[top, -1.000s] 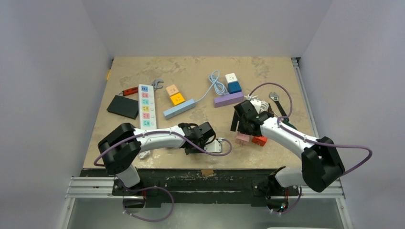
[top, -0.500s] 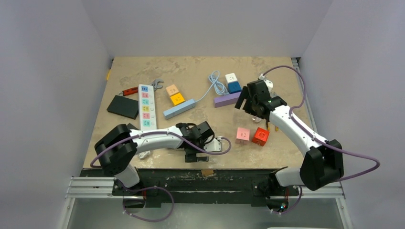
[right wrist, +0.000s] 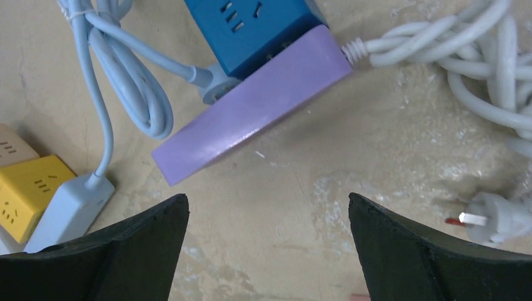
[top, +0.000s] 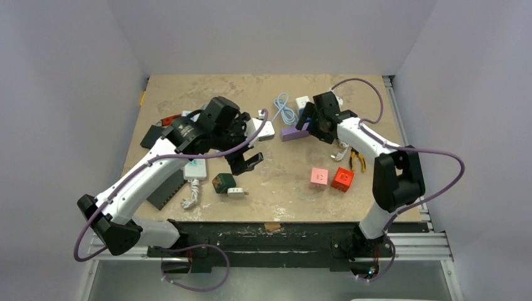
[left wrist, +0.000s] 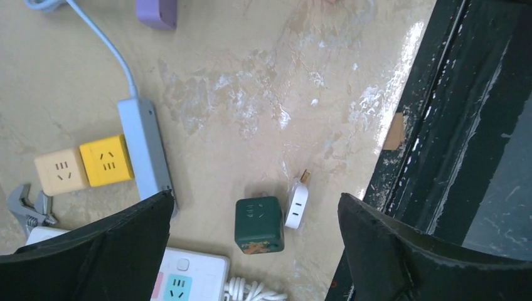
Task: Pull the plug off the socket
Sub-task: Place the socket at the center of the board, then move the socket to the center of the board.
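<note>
Left gripper [top: 243, 145] raised over green socket [top: 223, 183], jaws spread; right gripper [top: 307, 122] outstretched, spread.

**Worn tabletop, smooth plastics**

The tabletop [left wrist: 251, 94] is a mottled beige, stone-like sheet, glossy where whitish scuffed patches catch the light right of centre in the left wrist view. The dark green socket cube [left wrist: 258, 224] looks like matt plastic; the white plug [left wrist: 297, 204] beside it is shinier, with a brass-coloured metal pin. The lilac power strip [right wrist: 251, 116] is smooth satin plastic. Its white cable [right wrist: 477, 75] looks rubbery. The black frame rail [left wrist: 439, 144] shows chipped paint.
</note>
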`<move>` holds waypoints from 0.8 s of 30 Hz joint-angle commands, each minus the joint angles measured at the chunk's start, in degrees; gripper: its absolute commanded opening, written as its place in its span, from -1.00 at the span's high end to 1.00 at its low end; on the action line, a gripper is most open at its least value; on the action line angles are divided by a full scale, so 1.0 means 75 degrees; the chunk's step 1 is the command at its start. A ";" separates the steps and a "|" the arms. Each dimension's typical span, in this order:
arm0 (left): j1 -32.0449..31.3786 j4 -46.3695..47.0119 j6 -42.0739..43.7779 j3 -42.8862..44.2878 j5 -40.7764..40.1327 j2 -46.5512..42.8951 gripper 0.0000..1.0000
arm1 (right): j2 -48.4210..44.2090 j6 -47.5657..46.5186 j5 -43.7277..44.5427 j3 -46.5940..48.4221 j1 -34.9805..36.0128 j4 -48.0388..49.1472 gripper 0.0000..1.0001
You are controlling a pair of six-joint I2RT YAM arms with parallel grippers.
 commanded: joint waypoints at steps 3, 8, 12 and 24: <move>0.0632 -0.0857 -0.0193 0.0688 0.0872 -0.0089 -1.00 | 0.0954 0.0224 0.0111 0.1026 0.0006 0.0412 -0.93; 0.0831 -0.0672 -0.0255 0.0217 0.0748 -0.0304 -1.00 | 0.1204 0.0560 0.0431 0.1117 -0.0001 0.0587 -0.92; 0.0924 -0.0455 -0.0285 -0.0121 0.0589 -0.0443 -1.00 | 0.1258 0.0652 0.0406 0.1098 0.0023 0.0875 -0.86; 0.1104 -0.0197 -0.0277 -0.0557 0.0309 -0.0745 -1.00 | 0.2109 0.0922 0.0691 0.1729 0.0658 0.0769 -0.86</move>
